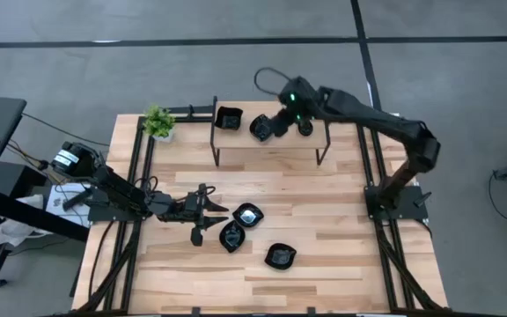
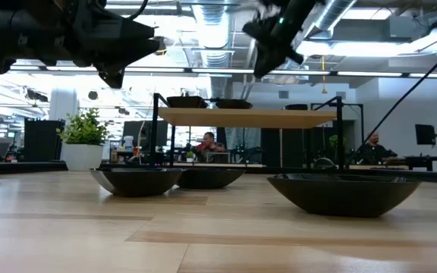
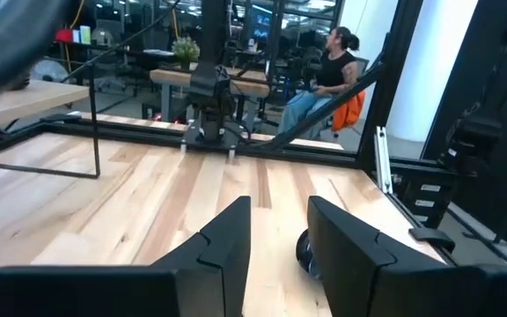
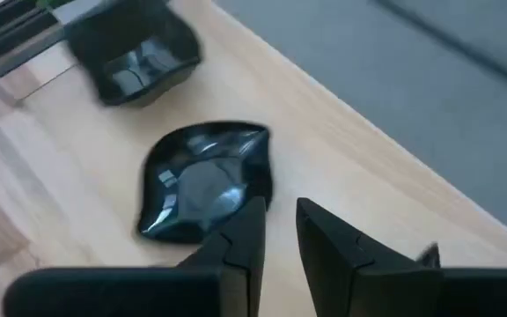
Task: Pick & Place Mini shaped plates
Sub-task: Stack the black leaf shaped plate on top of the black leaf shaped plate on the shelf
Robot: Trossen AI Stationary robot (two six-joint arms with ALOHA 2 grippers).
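Six glossy black mini plates show. A square plate [image 1: 228, 117], a leaf-shaped plate [image 1: 260, 128] and another plate sit on a small raised shelf [image 1: 271, 141] at the far side. Three more plates [image 1: 247, 214], [image 1: 232, 235], [image 1: 280, 256] rest on the table. My right gripper [image 4: 275, 224] hovers over the shelf beside the leaf plate [image 4: 202, 180], with a narrow gap between its fingers and nothing in it. My left gripper [image 3: 280, 233] is open above the table, just left of the three plates. One of these plates [image 3: 304, 251] shows partly beyond its fingers. My right gripper comes at the shelf from above, slanting. One fingertip [image 4: 253, 216] stands right at the leaf plate's near rim [image 4: 267, 189]; whether it touches I cannot tell. The plate lies flat on the shelf.
A small green potted plant [image 1: 157, 123] stands at the shelf's left end. The shelf has thin black legs [image 1: 216, 145]. Black frame rails [image 1: 139, 167] run along the table's left and right sides. People sit in the room beyond [image 3: 328, 75].
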